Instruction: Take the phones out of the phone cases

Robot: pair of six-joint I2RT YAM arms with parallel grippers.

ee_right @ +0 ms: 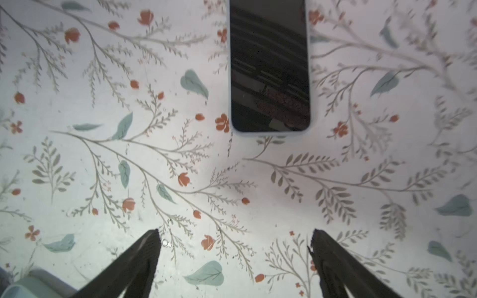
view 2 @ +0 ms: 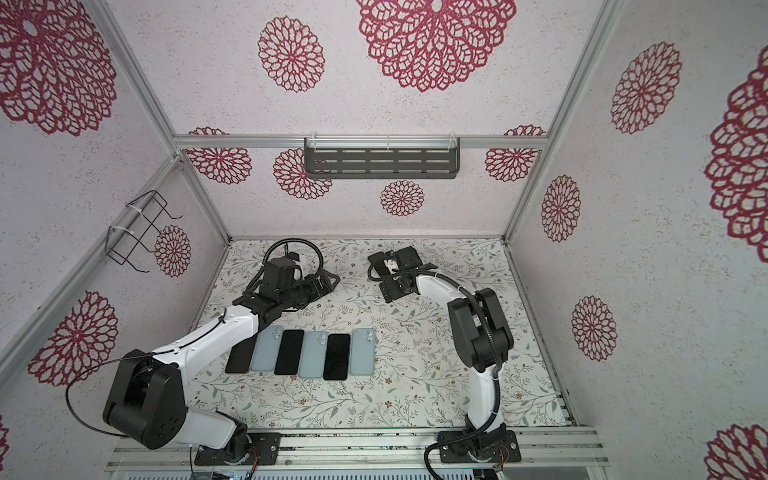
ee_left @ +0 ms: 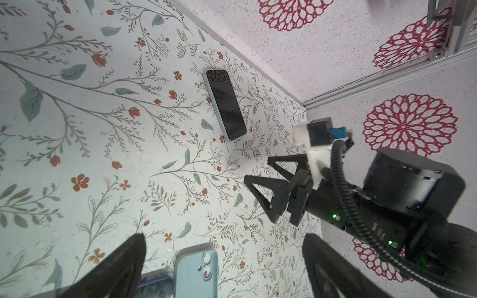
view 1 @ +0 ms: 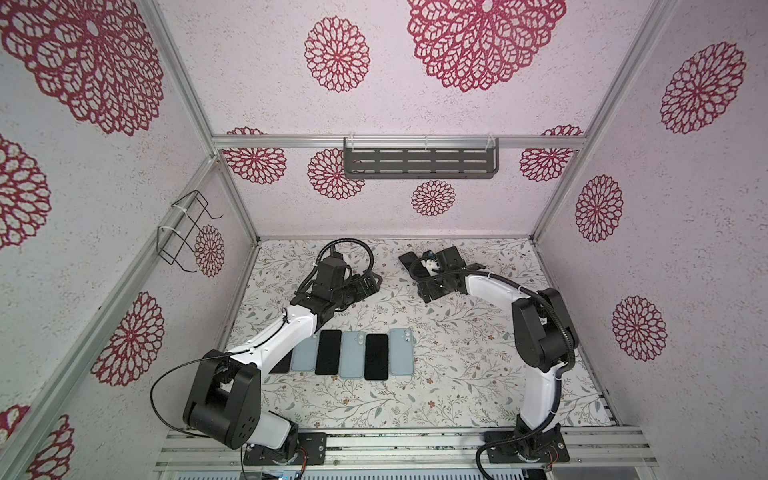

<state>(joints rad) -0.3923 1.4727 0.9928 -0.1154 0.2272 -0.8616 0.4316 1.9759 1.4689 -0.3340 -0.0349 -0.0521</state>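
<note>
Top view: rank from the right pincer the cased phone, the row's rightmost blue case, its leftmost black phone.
1. Black-screened phone in pale blue case, far side.
2. Pale blue rectangular case, row's right end.
3. Flat black phone, row's left end.

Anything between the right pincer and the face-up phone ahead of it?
Nothing: only bare floral mat separates the right pincer and the phone, seen in the right wrist view.

Your tabletop (view 1: pixel 453 386) is white with grey-green leafy sprigs and small orange-red flowers. Your walls (view 1: pixel 498 199) are pale, speckled, with crimson lace rosettes. Your phone (ee_left: pixel 227 103): black screen, pale blue case (ee_right: pixel 269 133) rim. Row of phones (view 1: pixel 353 355) alternates black and pale blue. Your arms (view 1: pixel 270 338) are white with black joints.
</note>
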